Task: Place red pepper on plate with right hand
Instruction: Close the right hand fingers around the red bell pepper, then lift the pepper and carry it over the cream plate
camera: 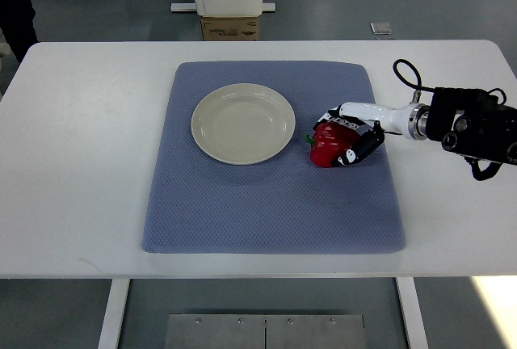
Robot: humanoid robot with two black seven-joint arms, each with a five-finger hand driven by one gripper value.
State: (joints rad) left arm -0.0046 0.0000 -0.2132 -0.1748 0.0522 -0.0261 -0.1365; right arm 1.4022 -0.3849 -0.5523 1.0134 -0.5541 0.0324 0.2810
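A red pepper (326, 145) lies on the blue mat (266, 203), just right of the cream plate (242, 123). My right hand (349, 134) reaches in from the right edge and its fingers are curled around the pepper from the right side. The pepper rests on the mat, apart from the plate's rim by a small gap. The plate holds nothing. The left arm does not show.
The mat lies on a white table (81, 163). A black cable (406, 74) loops above the right forearm (472, 127). Beyond the far table edge stand a white post and a cardboard box (230, 26).
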